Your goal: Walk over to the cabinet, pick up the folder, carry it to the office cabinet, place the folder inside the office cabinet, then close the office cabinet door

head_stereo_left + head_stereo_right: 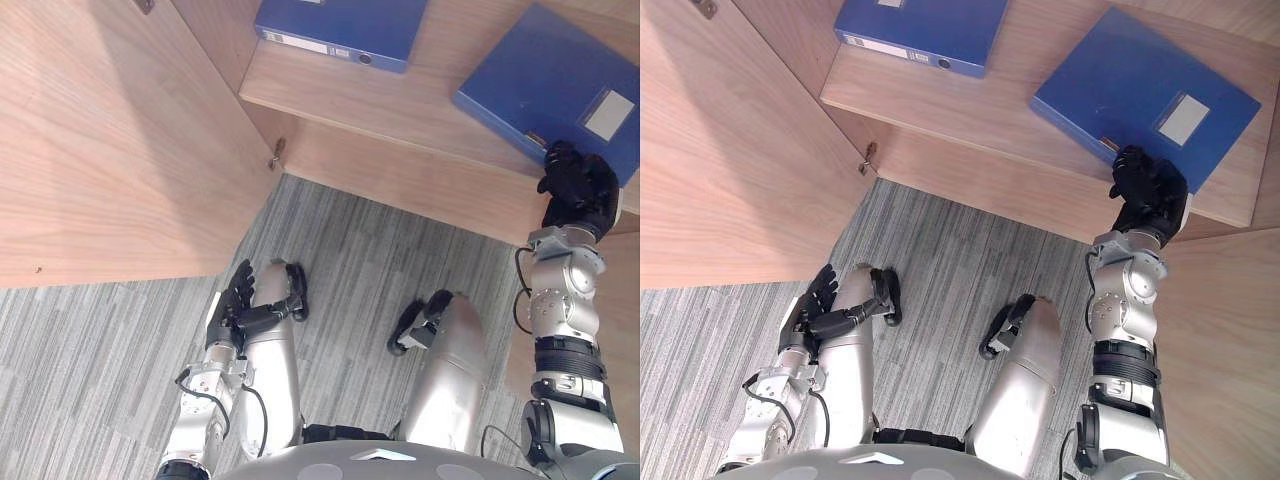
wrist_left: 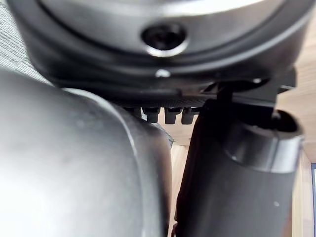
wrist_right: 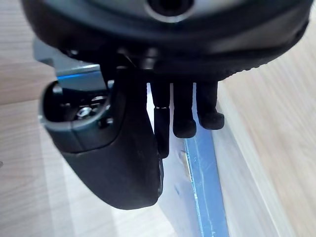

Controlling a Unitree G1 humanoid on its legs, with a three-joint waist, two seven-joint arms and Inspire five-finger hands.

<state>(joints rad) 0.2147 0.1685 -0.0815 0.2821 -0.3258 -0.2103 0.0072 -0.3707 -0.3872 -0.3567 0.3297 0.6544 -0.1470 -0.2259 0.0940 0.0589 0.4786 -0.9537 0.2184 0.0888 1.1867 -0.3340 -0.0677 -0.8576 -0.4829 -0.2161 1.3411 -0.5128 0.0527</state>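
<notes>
On the cabinet shelf (image 1: 970, 112), the folder (image 1: 1130, 85) lies askew, its near corner touched by the right hand (image 1: 1150, 190), likely mid-placement, so pushing in comes next, while the left hand (image 1: 235, 295) hangs relaxed.

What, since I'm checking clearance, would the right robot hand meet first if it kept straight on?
The blue folder with the pale label, lying on the shelf: the right robot hand is at its near corner, apparently touching, though depth is unclear.
</notes>
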